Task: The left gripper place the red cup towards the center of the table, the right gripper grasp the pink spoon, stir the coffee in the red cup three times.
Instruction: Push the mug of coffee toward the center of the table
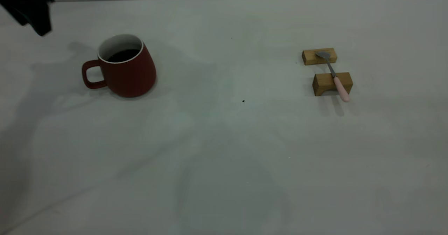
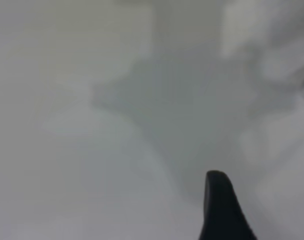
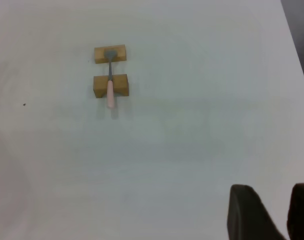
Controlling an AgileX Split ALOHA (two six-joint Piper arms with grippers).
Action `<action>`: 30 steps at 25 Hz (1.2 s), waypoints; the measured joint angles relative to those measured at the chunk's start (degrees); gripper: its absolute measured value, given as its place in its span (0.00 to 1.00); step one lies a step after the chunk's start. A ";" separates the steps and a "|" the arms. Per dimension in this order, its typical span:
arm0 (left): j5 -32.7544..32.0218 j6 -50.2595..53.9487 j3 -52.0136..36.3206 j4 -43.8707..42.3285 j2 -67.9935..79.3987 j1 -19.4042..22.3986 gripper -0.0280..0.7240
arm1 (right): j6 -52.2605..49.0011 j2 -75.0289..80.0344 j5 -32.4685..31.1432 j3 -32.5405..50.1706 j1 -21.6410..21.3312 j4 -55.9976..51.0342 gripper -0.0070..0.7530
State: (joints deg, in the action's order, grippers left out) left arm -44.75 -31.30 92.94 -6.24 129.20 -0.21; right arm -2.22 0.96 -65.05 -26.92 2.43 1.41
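Observation:
The red cup (image 1: 122, 68) stands upright at the table's (image 1: 224, 158) left, its handle pointing left and dark coffee (image 1: 123, 55) inside. My left gripper (image 1: 26, 7) hangs at the far left corner, behind and left of the cup and apart from it. In its wrist view a single black finger (image 2: 217, 200) shows over bare table, with no second finger beside it. The pink spoon (image 1: 336, 76) (image 3: 110, 85) lies across two wooden blocks at the right. My right gripper (image 3: 274, 192) hovers far from it, fingers close together and empty.
The far wooden block (image 1: 319, 56) carries the spoon's bowl and the nearer block (image 1: 331, 83) its neck, with the pink handle overhanging. A tiny dark speck (image 1: 243, 101) lies mid-table. The table's right edge (image 3: 297, 55) shows in the right wrist view.

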 joint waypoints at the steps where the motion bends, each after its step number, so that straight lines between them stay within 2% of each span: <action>1: -0.40 -4.49 1.50 0.18 1.95 -0.26 0.70 | 0.00 0.00 0.00 0.00 0.00 0.00 0.32; 3: -0.19 -14.88 3.88 1.30 4.85 -0.39 0.70 | 0.00 0.00 0.00 0.00 0.00 0.00 0.32; 7: 5.47 -34.84 4.61 6.24 8.68 -0.39 0.70 | 0.00 0.00 0.00 0.00 0.00 0.00 0.32; 10: 8.97 -48.79 4.63 13.72 10.42 -0.39 0.70 | 0.00 0.00 0.00 0.00 0.00 0.00 0.32; 14: 9.09 -61.53 4.63 22.37 12.40 -0.39 0.70 | 0.00 0.00 0.00 0.00 0.00 0.00 0.32; 20: 8.85 -67.31 4.63 30.10 13.25 -1.60 0.70 | 0.00 0.00 0.00 0.00 0.00 0.00 0.32; 30: 8.73 -62.45 4.63 33.29 13.25 -8.58 0.70 | 0.00 0.00 0.00 0.04 0.00 0.00 0.32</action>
State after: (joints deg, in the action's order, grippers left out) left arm -36.02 -93.75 97.57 27.05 142.45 -8.79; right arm -2.22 0.96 -65.06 -26.88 2.43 1.41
